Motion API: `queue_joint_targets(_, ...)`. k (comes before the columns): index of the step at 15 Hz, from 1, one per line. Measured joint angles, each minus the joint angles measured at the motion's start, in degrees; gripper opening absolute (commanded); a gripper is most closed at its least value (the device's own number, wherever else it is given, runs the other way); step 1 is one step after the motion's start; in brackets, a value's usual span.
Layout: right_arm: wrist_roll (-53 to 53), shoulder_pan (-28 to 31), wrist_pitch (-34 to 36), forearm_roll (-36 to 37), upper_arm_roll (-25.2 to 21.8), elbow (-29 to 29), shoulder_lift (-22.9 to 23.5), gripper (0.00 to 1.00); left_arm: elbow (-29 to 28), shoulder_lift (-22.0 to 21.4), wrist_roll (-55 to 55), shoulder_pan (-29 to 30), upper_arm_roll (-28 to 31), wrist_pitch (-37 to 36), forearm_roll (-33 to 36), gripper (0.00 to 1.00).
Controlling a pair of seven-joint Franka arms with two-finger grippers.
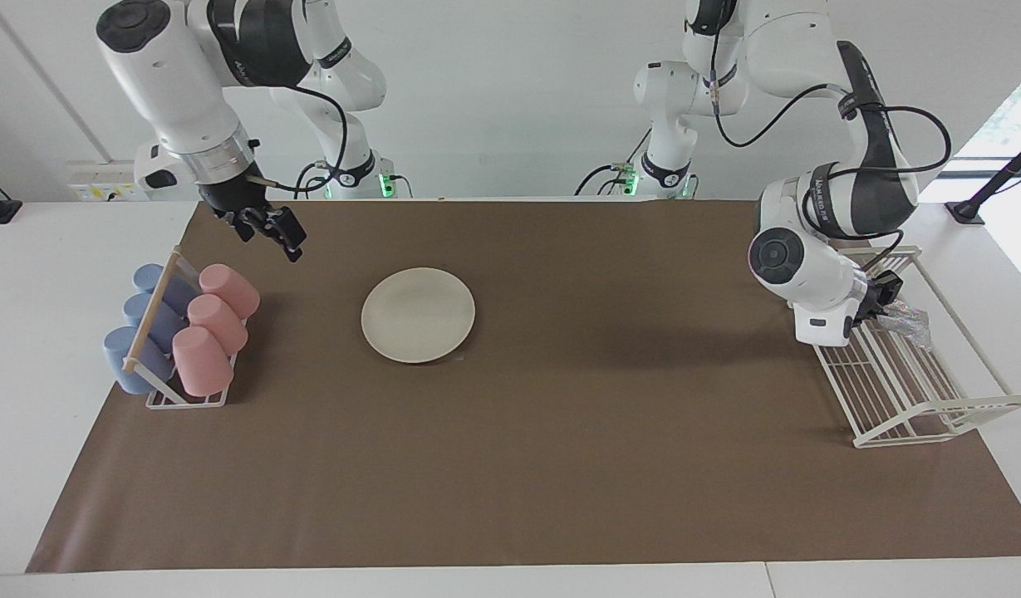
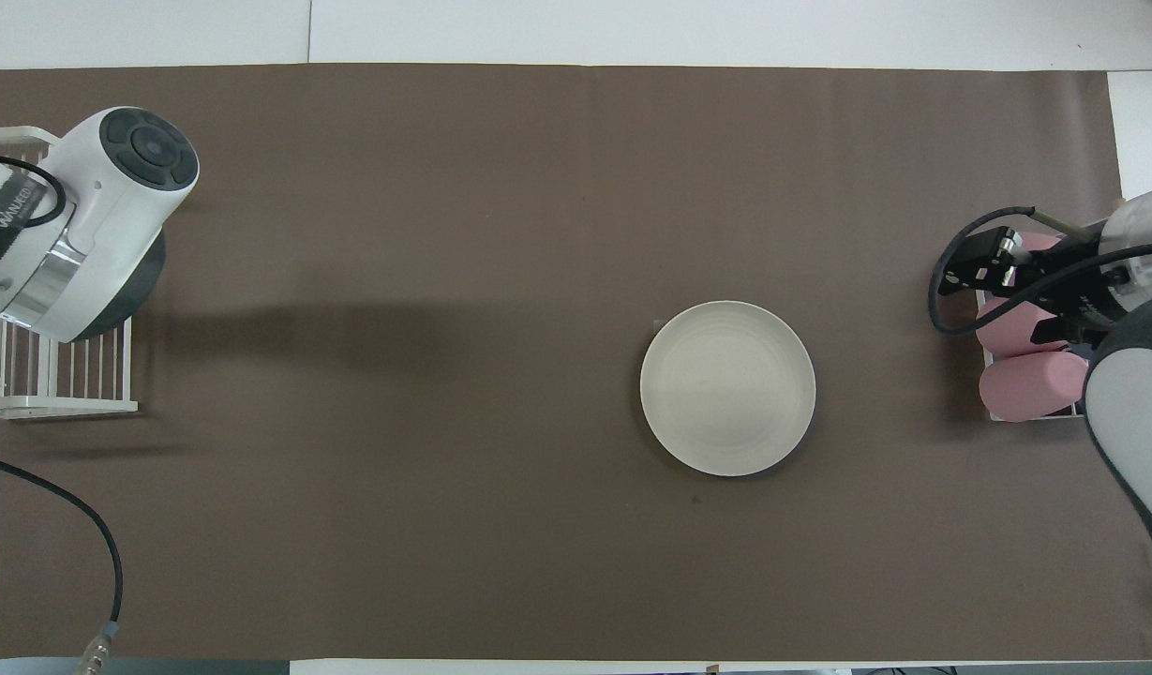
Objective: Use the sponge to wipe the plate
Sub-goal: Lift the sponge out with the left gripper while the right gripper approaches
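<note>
Pick-up step: left gripper (image 1: pixel 882 301) fingers clamped on sponge (image 1: pixel 907 322) at the wire rack (image 1: pixel 934 399); right gripper (image 1: pixel 271 231) fingers apart over the surface. Next: carry sponge to plate (image 1: pixel 418 314), mid-surface

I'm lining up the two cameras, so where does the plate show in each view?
Facing view: the plate lies on the brown mat, a bit toward the right arm's end, beside the cup rack.
Overhead view: the plate sits on the mat, again beside the cup rack.
Shared landmark: the pink cups in that rack.
</note>
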State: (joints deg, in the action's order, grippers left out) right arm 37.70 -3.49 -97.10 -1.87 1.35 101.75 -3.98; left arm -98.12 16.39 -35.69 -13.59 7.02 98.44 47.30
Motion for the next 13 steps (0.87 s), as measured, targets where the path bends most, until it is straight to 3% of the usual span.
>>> queue_joint_targets(3, 13.1, -6.3, 2.9, 0.0, 0.5, -1.0, 0.0, 1.0, 8.0, -1.6, 0.9, 0.5, 0.0, -7.2, -13.6, 0.0)
queue_joint_targets(7, 16.6, -8.6, 4.1, 0.0, 0.5, -1.1, 0.0, 1.0, 17.8, -2.8, 1.1, 0.8, 0.4, -17.0, -34.6, 0.0)
queue_joint_targets(11, 24.4, -8.7, 3.4, -4.2, 0.3, -1.2, 0.0, 1.0, 20.4, -5.6, 1.0, 8.4, 1.0, -20.7, -60.8, 0.0)
queue_joint_targets(13, 32.4, -9.8, -0.9, -6.1, 0.5, -1.2, 0.0, 1.0, 20.1, -7.2, 1.6, 12.6, 1.1, -21.7, -72.1, 0.0)
